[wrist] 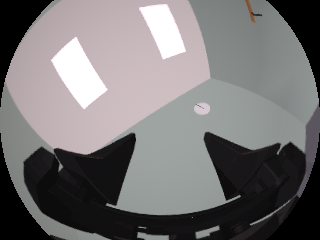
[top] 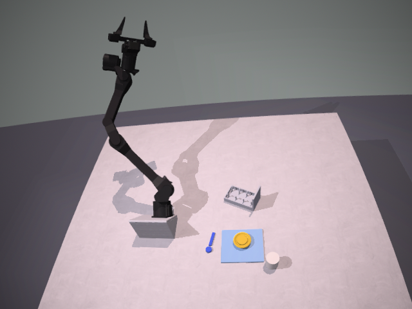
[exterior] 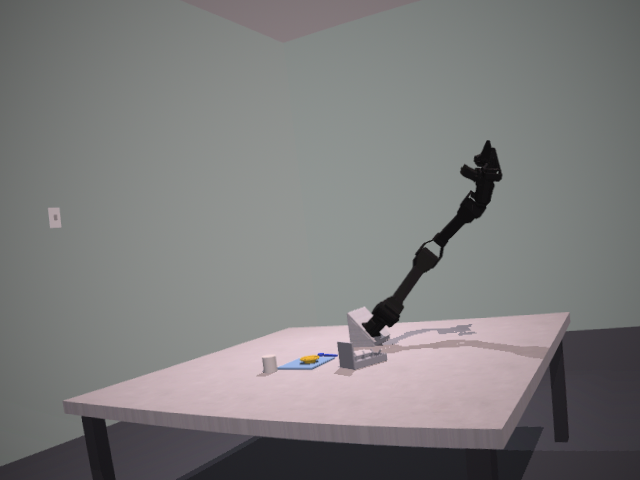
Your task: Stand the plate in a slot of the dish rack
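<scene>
Lying far below the raised, open claw (top: 133,29): plate (top: 241,239).

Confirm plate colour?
Yellow-orange. The plate lies flat on the light blue mat; clearest in the top view.

Grey-green walls (exterior: 206,129) enclose the room, one carrying a small white switch plate (exterior: 54,217). The pale worktop (exterior: 439,403) stands on dark legs (exterior: 558,392) over a dark floor (exterior: 599,361). Two bright ceiling panels (wrist: 163,30) glow overhead.
</scene>
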